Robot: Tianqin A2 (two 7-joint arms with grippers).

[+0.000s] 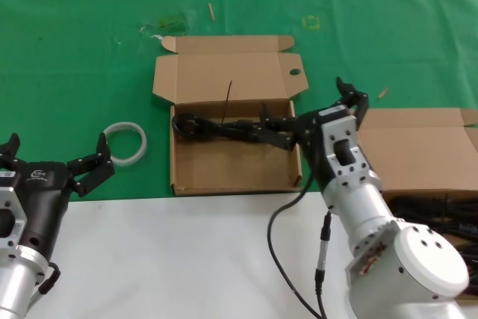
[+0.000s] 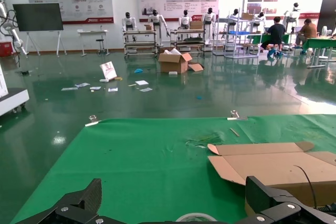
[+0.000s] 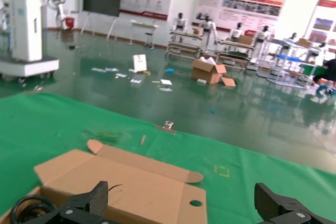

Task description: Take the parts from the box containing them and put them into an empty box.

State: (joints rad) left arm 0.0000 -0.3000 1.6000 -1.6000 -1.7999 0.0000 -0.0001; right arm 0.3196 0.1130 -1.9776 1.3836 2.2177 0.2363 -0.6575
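Right tool (image 1: 317,113) open, empty, over right edge of holed-lid box (image 1: 234,172). One cable (image 1: 231,128) lies there, long axis left-right. Remaining cables (image 1: 437,211) in plain-lid box (image 1: 418,151), right arm nearer (left tool (image 1: 56,162) open, idle).

Head looks down; wrists look level, sharing the holed-lid box (image 1: 234,128).

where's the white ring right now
In the head view, the white ring lies on the green cloth, left of the holed-lid box, beside the left gripper.

black cable (image 1: 224,128) inside holed-lid box (image 1: 231,166).
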